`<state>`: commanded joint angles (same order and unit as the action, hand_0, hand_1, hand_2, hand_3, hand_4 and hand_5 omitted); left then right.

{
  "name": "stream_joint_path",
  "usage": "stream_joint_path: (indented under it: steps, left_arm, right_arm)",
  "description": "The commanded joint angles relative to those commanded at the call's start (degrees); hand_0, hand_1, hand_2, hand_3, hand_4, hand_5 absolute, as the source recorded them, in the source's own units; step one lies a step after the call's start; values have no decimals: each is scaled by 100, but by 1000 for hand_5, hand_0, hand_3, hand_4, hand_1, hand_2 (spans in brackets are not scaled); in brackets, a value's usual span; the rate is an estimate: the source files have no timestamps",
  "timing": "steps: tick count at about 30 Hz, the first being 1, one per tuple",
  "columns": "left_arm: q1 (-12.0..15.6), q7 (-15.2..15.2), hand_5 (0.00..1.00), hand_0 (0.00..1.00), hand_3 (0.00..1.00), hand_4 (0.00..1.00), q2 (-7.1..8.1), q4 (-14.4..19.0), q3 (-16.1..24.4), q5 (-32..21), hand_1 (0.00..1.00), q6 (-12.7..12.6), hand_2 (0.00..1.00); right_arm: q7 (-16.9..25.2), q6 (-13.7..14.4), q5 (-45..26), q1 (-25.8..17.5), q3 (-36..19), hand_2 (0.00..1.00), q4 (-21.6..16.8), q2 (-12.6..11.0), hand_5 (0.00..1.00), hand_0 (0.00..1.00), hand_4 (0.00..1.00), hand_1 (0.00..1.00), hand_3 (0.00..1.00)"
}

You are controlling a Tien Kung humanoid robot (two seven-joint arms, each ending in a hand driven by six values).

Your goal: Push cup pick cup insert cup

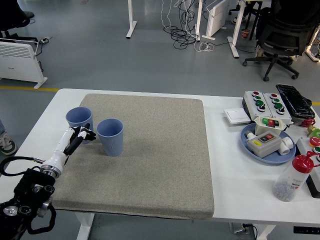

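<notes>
Two blue cups upright on the grey mat (pixel 150 150), left side of the bench (pixel 235 170): left cup (pixel 79 120) farther back, right cup (pixel 110 136) just beside it. My left robot hand (pixel 82 135) touches the left cup's near side, fingers curled, gripping nothing I can see.

Left hand (pixel 81 135) small, fingers bent, covering lower near side of far cup (pixel 79 120). Grey box (pixel 312 145) cropped at right edge. Bench (pixel 235 165) corner cut off, bottom right.
</notes>
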<state>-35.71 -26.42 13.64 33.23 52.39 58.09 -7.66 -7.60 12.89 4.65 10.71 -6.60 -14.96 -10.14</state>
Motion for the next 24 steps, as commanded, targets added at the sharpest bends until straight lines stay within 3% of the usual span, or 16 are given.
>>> stream_joint_path:
  steps: [9, 24]
  left_arm:
    - [-287, -51, 998, 648, 442, 560, -74, -388, -125, -204, 522, 27, 463]
    - [-131, -30, 998, 626, 439, 547, -56, -37, -37, -37, 517, 19, 460]
  right_arm:
    - [6, 0, -20, 29, 13, 658, -1, -3, 479, 737, 73, 661, 558]
    - [3, -7, -10, 31, 8, 657, 3, -5, 479, 737, 73, 661, 558]
